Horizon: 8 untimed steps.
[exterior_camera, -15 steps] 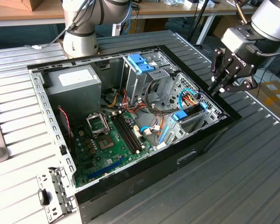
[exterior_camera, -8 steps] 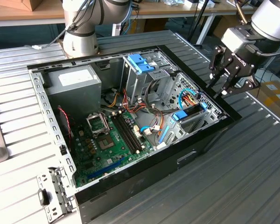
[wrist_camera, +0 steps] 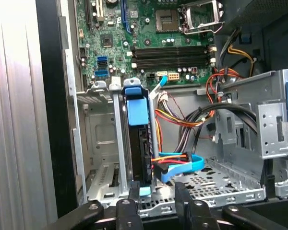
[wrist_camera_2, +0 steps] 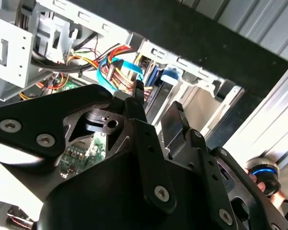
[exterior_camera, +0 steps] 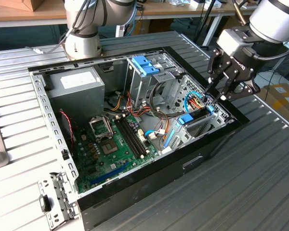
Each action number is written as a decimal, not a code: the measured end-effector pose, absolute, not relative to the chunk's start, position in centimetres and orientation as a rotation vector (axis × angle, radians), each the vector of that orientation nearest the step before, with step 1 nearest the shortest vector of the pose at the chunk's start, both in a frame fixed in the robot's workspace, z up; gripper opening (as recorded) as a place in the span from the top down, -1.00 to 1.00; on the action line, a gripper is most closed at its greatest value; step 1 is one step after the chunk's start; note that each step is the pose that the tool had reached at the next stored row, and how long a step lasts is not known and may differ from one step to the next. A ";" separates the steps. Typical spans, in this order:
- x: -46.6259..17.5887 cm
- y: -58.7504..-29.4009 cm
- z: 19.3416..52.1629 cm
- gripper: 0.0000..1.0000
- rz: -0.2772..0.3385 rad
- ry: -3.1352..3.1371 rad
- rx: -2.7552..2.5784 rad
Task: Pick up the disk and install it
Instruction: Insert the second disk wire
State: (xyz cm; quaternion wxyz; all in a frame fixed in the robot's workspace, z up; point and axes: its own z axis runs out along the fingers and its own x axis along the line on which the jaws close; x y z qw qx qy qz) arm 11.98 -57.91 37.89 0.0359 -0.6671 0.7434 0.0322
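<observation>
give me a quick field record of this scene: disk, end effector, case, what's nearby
disk: flat dark hard drive with bright blue plastic rails, standing on edge in the grey metal drive bay
cables: blue ribbon and orange wires plugged at the drive's end
end effector: black two-finger end effector above the drive bay corner, fingers apart, holding nothing
case: open black computer case lying on a ribbed metal table
inside: green motherboard, grey power-supply box
task state: disk looks seated in the bay
</observation>
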 end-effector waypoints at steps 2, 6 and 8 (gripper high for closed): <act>11.8 -57.9 37.7 0.16 0.099 2.284 -2.049; 11.3 -57.9 37.4 0.16 0.099 2.284 -2.049; 11.3 -57.9 37.3 0.16 0.099 2.284 -2.049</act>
